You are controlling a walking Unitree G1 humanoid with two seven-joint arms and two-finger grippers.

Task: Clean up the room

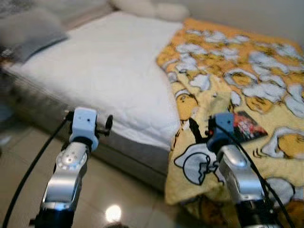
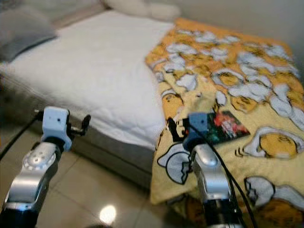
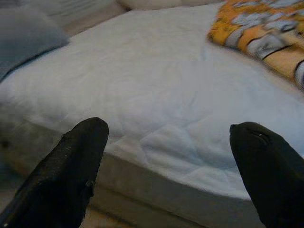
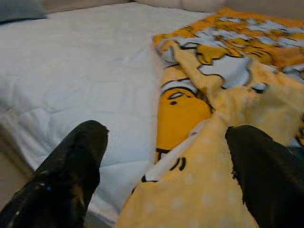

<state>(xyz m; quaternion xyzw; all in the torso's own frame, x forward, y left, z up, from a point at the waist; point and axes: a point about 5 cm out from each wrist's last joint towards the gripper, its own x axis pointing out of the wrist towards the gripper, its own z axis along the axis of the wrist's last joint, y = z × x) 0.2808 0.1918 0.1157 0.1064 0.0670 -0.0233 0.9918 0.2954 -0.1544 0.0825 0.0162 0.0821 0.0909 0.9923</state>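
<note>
The cleanup looks barely begun. On the bed (image 1: pixel 104 71), the yellow blanket (image 1: pixel 237 61) lies rumpled and spills over the bed's near edge, with a dark book (image 2: pixel 227 125) lying on it. The left gripper (image 3: pixel 166 161) and right gripper (image 4: pixel 164 166) hover at the bed's edge, jaws apart and empty.

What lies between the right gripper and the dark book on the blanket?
Only rumpled yellow blanket; the head views show right gripper beside the book, nothing else between.
</note>
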